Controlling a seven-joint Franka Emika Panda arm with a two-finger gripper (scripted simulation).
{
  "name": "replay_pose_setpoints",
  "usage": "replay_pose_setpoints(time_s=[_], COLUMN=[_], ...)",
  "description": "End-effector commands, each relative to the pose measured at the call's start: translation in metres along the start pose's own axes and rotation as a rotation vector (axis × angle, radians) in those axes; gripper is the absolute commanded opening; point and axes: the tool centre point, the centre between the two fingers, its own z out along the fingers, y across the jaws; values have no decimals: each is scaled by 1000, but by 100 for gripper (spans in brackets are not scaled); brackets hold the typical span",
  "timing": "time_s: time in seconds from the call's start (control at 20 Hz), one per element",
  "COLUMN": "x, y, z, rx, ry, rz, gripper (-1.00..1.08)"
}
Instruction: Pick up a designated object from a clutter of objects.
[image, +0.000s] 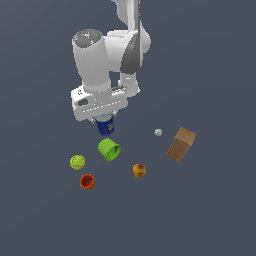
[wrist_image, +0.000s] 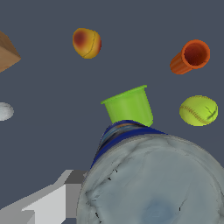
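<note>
The gripper is closed on the blue can, which stands under the hand, still on or barely off the floor, just beside the green cup. In the wrist view the can's grey top fills the foreground, one finger beside it.

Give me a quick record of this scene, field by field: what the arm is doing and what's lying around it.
gripper: directly over the blue can, jaws mostly hidden
green cup: on its side, beside the can
orange-red cup: near the yellow-green ball
yellow-green ball: loose
apple: loose
brown box: tilted, toward the exterior view's right
grey-white ball: beside the box
</note>
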Motion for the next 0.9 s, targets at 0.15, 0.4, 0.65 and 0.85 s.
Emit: replay_pose_setpoints(time_s=[0.15,0.4,0.65,0.85], x=[45,86,120,145], y=[-38,-72,-99,-118], z=[-46,-85,-118,-141], rx=[-2,0,2,3], ry=[3,4,5,5], rz=[0,-1,-1,-1], gripper=[-100,-100,-100,-100])
